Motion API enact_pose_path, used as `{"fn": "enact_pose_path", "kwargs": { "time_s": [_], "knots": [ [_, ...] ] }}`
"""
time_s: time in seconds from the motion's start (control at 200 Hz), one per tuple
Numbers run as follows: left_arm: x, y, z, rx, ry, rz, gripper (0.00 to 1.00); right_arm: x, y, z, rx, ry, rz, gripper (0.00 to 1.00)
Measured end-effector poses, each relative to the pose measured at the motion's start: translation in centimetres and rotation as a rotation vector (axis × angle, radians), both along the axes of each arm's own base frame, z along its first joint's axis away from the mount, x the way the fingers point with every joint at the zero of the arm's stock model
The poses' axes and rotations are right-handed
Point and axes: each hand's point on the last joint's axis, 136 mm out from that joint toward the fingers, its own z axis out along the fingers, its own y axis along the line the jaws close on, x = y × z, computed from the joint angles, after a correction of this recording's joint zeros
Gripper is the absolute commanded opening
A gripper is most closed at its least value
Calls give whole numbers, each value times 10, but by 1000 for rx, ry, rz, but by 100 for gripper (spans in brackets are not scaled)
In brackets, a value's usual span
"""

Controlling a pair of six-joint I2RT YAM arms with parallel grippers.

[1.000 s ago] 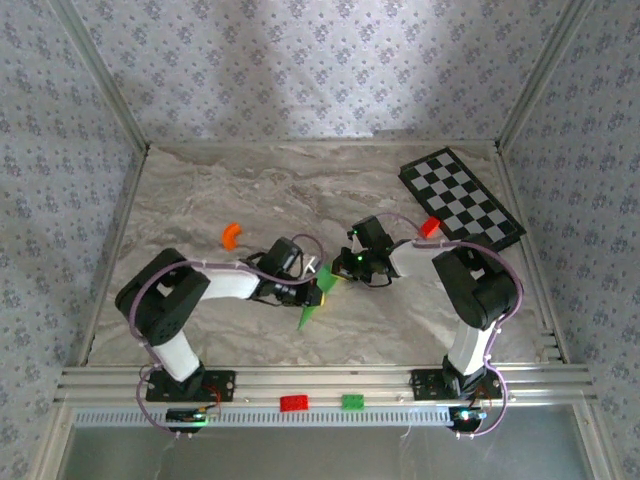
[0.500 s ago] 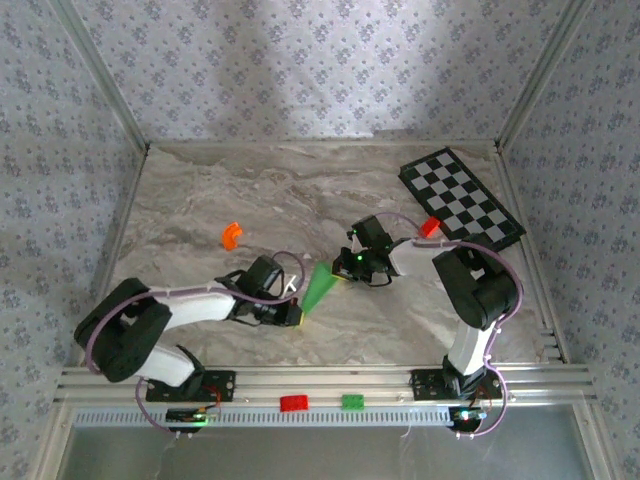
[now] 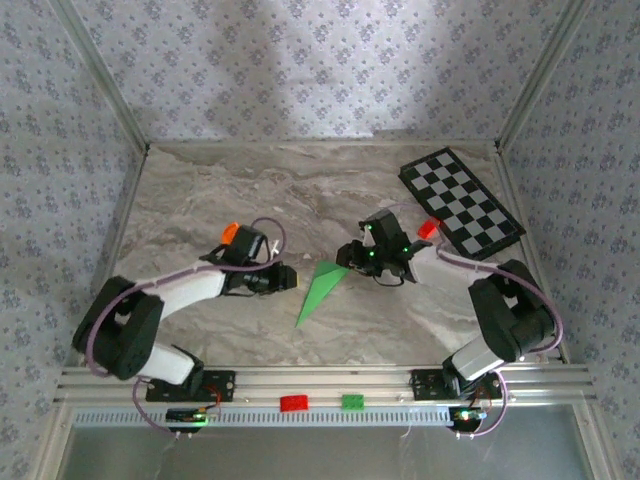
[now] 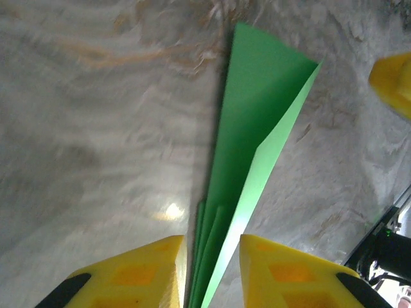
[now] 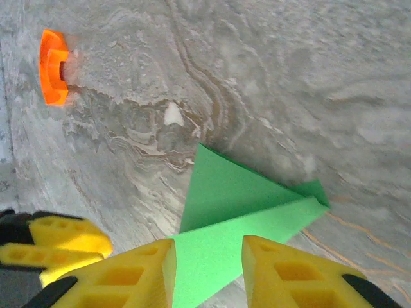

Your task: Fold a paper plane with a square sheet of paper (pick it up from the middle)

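Paper plane (image 3: 318,292) is lying flat on the marble table (image 3: 200,190), near the middle, its point aiming toward the near edge and its wide tail toward the far right. Left gripper (image 3: 292,279) is sitting just beside the plane's left edge; in the left wrist view its yellow fingers (image 4: 128,279) are standing apart, clamping nothing, with the plane (image 4: 250,128) showing through the gap. Right gripper (image 3: 346,260) is hovering at the tail, its fingers (image 5: 289,276) also spread, with green paper (image 5: 237,205) visible between them. Orange piece (image 3: 230,231) is lying by the left wrist. Checkered board (image 3: 462,200) is lying at the far right, with a red brick (image 3: 428,228) at its near edge.
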Motion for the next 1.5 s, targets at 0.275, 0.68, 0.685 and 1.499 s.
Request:
{"fn": "enact_pose_path", "kwargs": {
  "time_s": [0.275,0.68,0.685,1.499],
  "knots": [
    [10,-17,-26,1,96,-48,23,-24,0,-22,-14,89,18,31],
    [7,-39,-30,-8,105,-126,26,-35,10,-50,-47,180,46,18],
    [7,-39,-30,-8,105,-127,26,-34,10,-50,-47,181,46,18],
    [-6,-60,-30,-68,121,-197,17,-32,9,-57,-84,202,37,16]
  ]
}}
